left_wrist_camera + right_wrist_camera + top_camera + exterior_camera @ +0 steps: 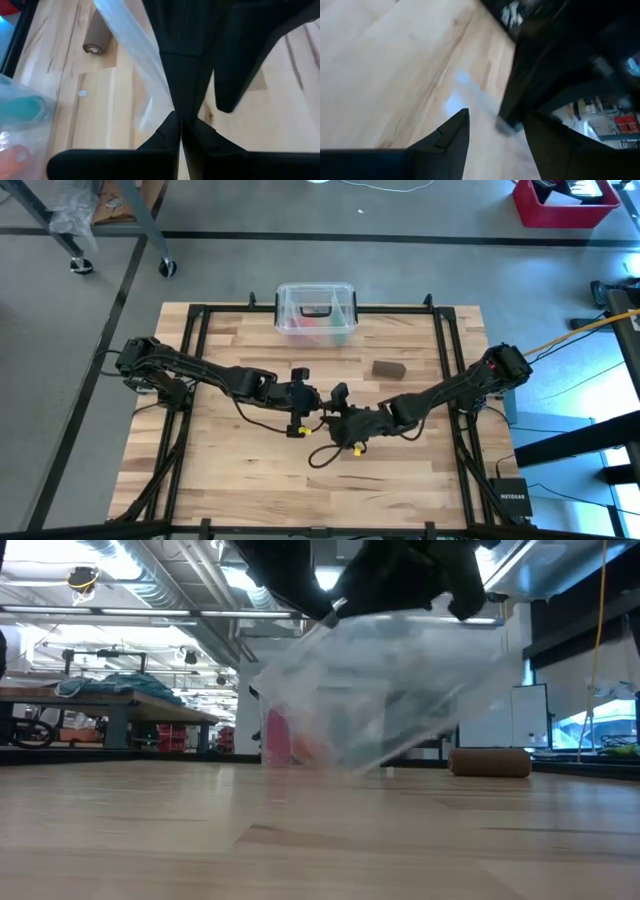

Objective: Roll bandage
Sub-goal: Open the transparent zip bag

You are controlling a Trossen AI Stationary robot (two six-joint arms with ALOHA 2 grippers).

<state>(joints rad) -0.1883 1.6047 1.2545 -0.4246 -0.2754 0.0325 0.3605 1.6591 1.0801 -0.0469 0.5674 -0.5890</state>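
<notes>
The bandage is a small brown roll (388,368) lying on its side on the table, right of centre; it also shows in the low view (490,762) and the left wrist view (97,37). No gripper touches it. Both grippers meet over the table's middle. My left gripper (180,131) is shut on a clear plastic bag (390,690), which hangs lifted above the table. My right gripper (497,125) is open, its fingers standing on either side of the bag's blurred film (470,95). My left gripper pinches the clear bag's upper edge (162,97) between its two shut fingers. The bag hangs below it, tilted and clear of the table. One layer or several, I cannot tell.
A clear plastic box with a black handle (316,313) stands at the table's far edge, with coloured items inside. A black frame (445,350) rims the wooden table. Bare wood lies near the front edge and to the left.
</notes>
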